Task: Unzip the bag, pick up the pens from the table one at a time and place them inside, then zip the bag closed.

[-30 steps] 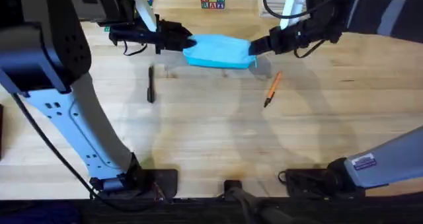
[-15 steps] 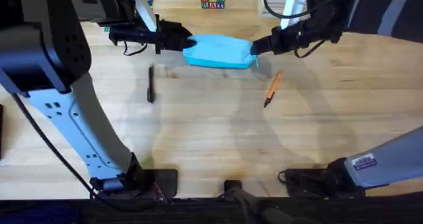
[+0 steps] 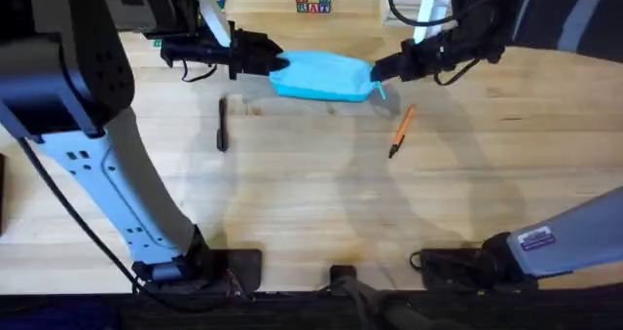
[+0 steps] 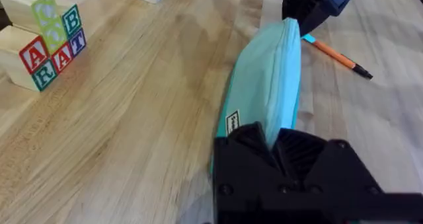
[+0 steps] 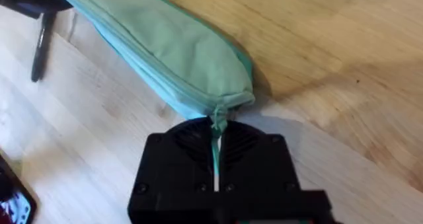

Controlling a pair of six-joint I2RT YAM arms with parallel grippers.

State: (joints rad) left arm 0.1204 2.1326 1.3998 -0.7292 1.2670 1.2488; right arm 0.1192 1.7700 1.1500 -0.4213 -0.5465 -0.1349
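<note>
Overhead, the bag lies near the bench's far edge, stretched between the two grippers: the left gripper has its fingers clamped on one end, and the right gripper has its fingers closed on the zipper pull at the other. If the left grip slips as the pull is drawn, the whole bag would probably slide along instead of unzipping; the thin tab could also slip out of the right fingers. Both pens, black and orange, lie nearer the front. Compared with a second ago, the right gripper has closed on the pull, and the bag has stayed put.
</note>
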